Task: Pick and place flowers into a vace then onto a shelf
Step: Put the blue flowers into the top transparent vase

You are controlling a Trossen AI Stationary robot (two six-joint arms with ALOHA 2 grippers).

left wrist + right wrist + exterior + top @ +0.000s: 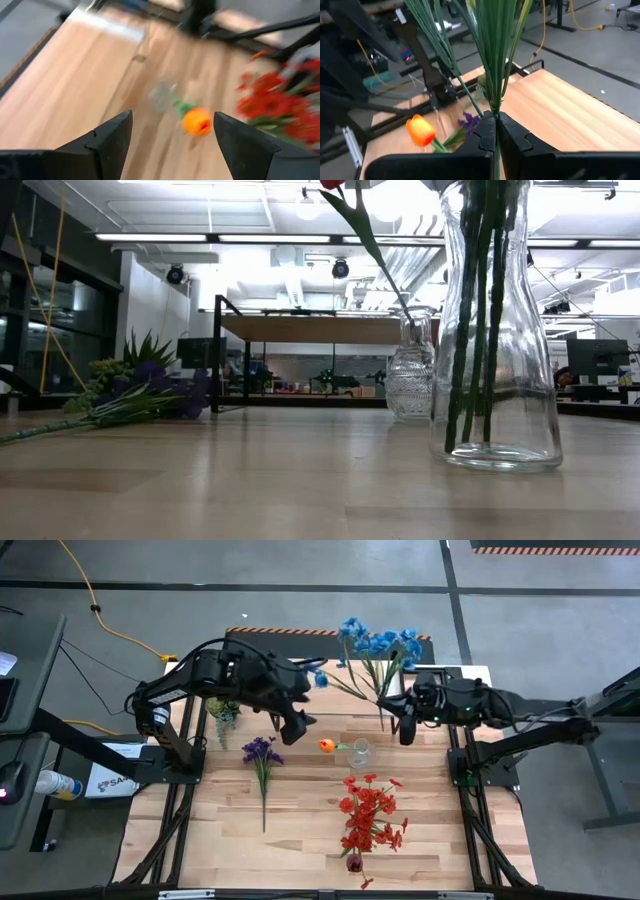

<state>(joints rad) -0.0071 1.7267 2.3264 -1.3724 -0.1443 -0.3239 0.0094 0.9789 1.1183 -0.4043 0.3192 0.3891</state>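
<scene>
Right claw [496, 131] is pinched tight on the green stems of the blue flowers [380, 643], holding the bunch up just past the small glass vase [360, 751] toward the far edge of the table [300, 830]. Left claw [303, 723] hangs close beside that vase on the other side, fingers spread wide with nothing between them; from its wrist camera the orange flower [196, 122] sits right in the gap ahead. That orange bloom pokes out of the small vase, tilted toward the left claw. Nearer than the small vase stands a bigger glass vase [497, 330] packed with red flowers [368, 810]. Purple flowers [262, 755] lie flat on the wood, off to the left arm's side of the small vase. Beyond them, a spiky green plant [223, 712] sits under the left arm. From table level, the shelf [320, 330] shows behind the small vase.
</scene>
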